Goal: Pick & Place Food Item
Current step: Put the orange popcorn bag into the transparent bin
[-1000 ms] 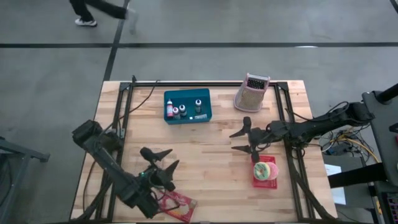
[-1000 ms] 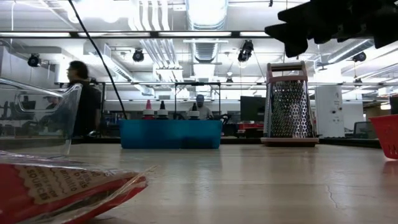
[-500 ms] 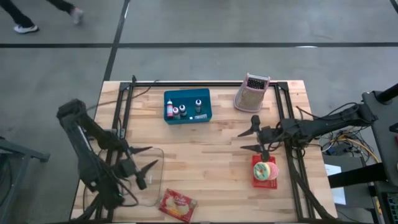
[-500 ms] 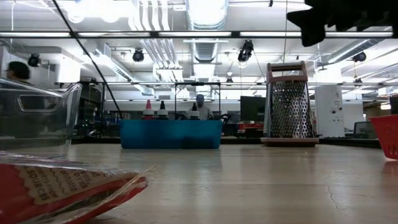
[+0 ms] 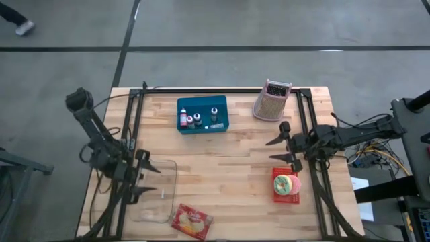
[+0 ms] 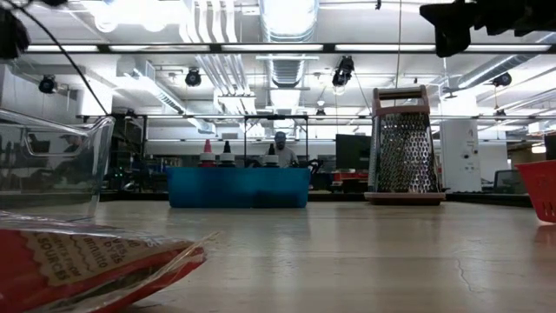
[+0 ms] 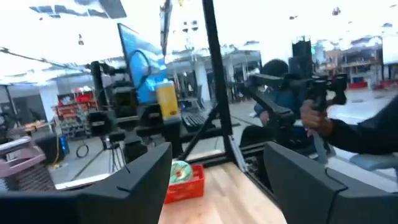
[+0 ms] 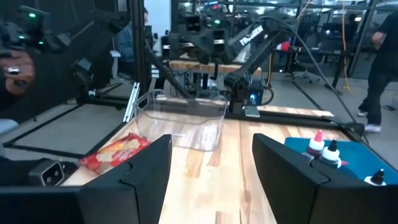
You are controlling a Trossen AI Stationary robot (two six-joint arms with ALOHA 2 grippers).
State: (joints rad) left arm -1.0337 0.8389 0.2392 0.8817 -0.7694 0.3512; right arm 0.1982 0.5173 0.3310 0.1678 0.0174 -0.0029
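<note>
The left claw (image 5: 146,180) is hanging open and empty above the near left part of the wooden tabletop (image 5: 222,161), its fingers spread wide. Just beside its tips a clear plastic container (image 5: 156,191) is sitting, and a little farther toward the near edge a red snack packet (image 5: 191,222) is lying flat, touching nothing but the wood. The right claw (image 5: 285,148) is also standing open and holding nothing, raised over the right side. Close below it toward the near edge a red basket (image 5: 286,184) is resting, carrying a round green and pink food item (image 5: 285,183). Farther from that claw, toward the back edge, a pink box grater (image 5: 271,99) is standing upright, and to its side a blue tray (image 5: 202,114) is holding small bottles (image 5: 190,121).
</note>
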